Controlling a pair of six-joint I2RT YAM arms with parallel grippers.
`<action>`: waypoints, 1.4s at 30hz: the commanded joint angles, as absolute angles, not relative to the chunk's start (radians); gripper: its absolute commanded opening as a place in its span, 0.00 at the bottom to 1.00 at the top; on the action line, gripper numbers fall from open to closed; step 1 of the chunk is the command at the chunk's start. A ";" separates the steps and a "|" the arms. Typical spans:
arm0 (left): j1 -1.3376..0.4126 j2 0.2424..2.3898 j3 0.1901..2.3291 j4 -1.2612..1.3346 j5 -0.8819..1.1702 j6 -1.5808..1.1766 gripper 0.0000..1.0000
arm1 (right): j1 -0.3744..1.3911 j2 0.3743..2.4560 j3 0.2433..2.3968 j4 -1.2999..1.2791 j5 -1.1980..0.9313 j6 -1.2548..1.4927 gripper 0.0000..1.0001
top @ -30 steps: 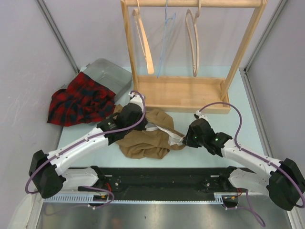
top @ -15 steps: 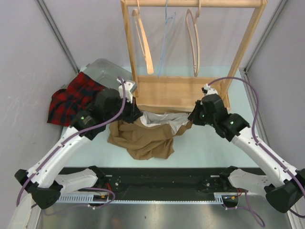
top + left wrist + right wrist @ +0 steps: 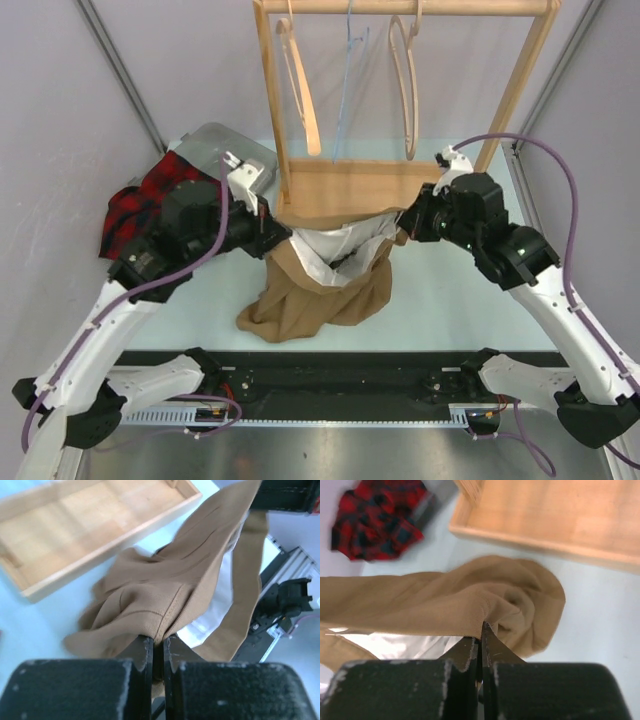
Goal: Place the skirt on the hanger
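"In front of the wooden rack (image 3: 372,192), what did the two arms have between them?" the desk editor asked.

"A tan skirt (image 3: 325,285), held up by its waistband. The left hand (image 3: 275,233) pinched one side and the right hand (image 3: 408,226) the other. Both wrist views showed the fingers pressed together on a fold of the cloth. The white lining gaped open between them, and the lower hem appeared to trail on the tabletop (image 3: 450,300)."

"How did the cloth look likely to handle?"

"Light and thoroughly limp, by my reading. It sagged and bunched wherever it was unsupported, so nothing but the waistband would keep a shape. The two outer ends of that band looked like the right hold, drawn taut enough to stay open for a hanger (image 3: 404,92). A loose pinch seemed likely to let the fabric slip out."

"And compared with the picture half a second earlier?"

"Both hands had risen and moved back toward the rack. The skirt had then lain mostly heaped on the tabletop, with its band only just lifted. In this one it hung as a drooping tube. A second earlier both hands had been low over a crumpled pile."

"Anything else in shot?"

"A red plaid garment (image 3: 135,208) lay at the left beside a grey bin (image 3: 243,153), both well apart from the skirt. The hangers hung on the rail, and none of them touched the skirt."
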State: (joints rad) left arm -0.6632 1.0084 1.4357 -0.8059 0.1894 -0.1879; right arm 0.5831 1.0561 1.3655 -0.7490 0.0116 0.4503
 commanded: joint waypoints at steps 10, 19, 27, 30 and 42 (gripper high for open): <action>-0.653 1.064 0.640 -0.150 0.270 -0.546 0.00 | 0.598 1.064 0.763 -0.482 -0.055 0.563 0.00; -0.652 1.164 0.820 -0.245 0.213 -0.505 0.00 | 0.609 1.095 0.739 -0.371 0.043 0.505 0.10; -0.621 1.281 0.982 -0.331 0.228 -0.517 0.00 | 0.609 1.054 0.729 -0.284 0.156 0.445 0.67; -0.612 1.293 1.002 -0.334 0.235 -0.520 0.00 | 0.611 1.037 0.723 -0.278 0.221 0.439 0.68; -0.594 1.374 1.075 -0.394 0.253 -0.542 0.01 | 0.655 0.879 0.684 -0.299 0.359 0.391 0.58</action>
